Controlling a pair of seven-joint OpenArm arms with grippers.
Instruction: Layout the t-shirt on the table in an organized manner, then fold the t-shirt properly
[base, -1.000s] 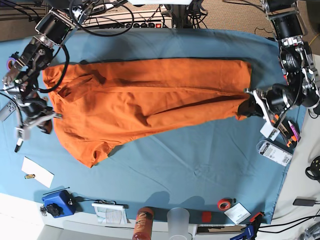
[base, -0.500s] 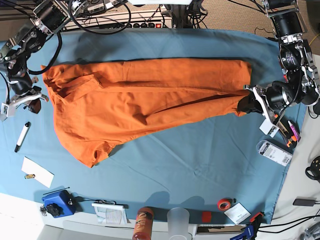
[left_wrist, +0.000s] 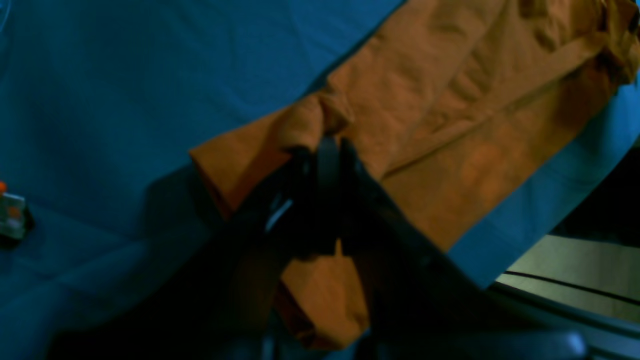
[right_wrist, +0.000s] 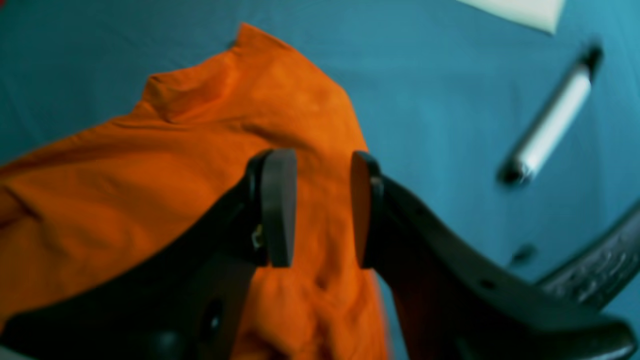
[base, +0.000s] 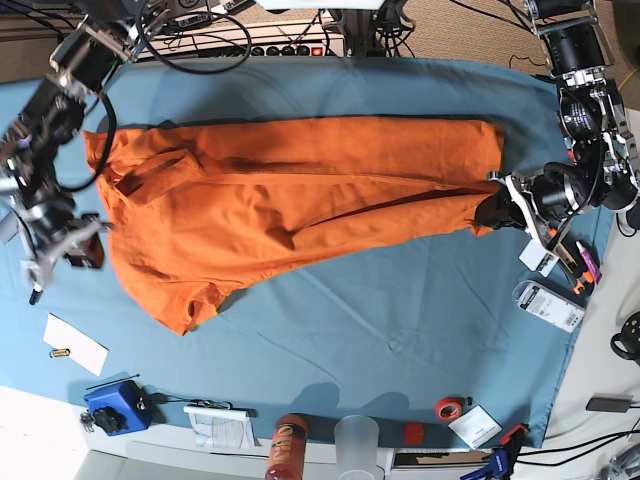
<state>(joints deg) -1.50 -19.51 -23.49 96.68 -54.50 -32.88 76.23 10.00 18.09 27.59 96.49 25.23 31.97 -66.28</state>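
The orange t-shirt lies long and flat across the middle of the bench, which wears a smooth blue cloth. One sleeve end hangs toward the front.

The left claw is clenched on a bunched bit of the shirt's edge. The right claw is released, its 2 dark pads spread apart above the other end of the shirt, holding nothing.

A white marker lies on the blue cloth near that end. Along the front edge stand a clear plastic cup, an orange-brown tube can, a blue box and a small red tape roll. Any writing is too small to read.
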